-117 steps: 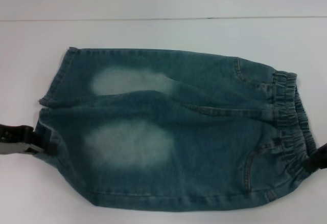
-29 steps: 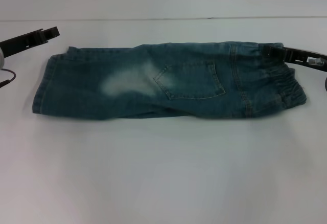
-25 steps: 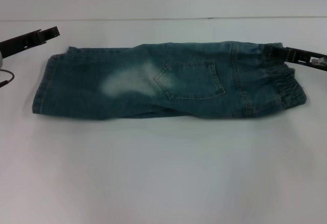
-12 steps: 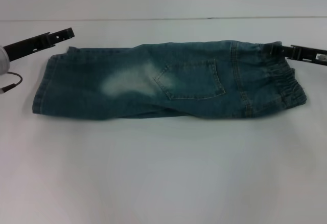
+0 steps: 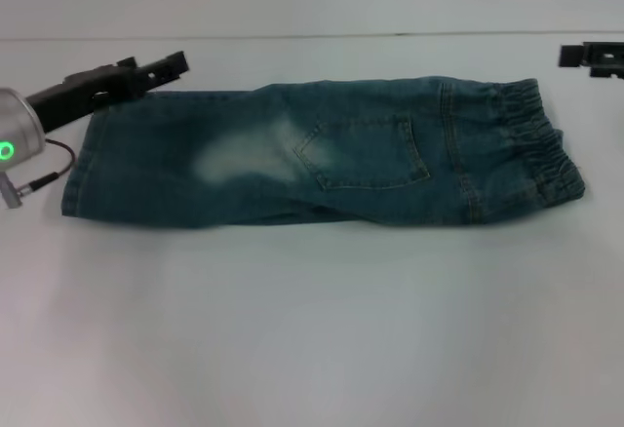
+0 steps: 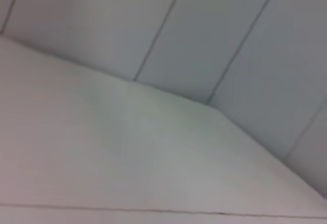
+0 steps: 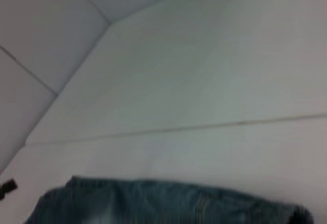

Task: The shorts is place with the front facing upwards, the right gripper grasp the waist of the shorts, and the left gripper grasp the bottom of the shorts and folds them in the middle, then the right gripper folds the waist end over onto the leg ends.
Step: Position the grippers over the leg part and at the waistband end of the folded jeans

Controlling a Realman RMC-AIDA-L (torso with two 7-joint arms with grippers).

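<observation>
Right gripper [image 5: 592, 57] now off waist [image 5: 542, 144].

Faded denim shorts [image 5: 331, 154], matt table [image 5: 312, 329]

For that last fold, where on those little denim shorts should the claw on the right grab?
Probably the puckered waist, at its far corner, coming in from the robot's right where the right gripper waits. That bunched band lies at the open end, so it can lift over toward the leg ends.

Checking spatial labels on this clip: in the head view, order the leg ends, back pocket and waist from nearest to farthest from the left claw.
1. Leg ends, just below the left claw, left side.
2. Back pocket, middle.
3. Waist, far right.
</observation>
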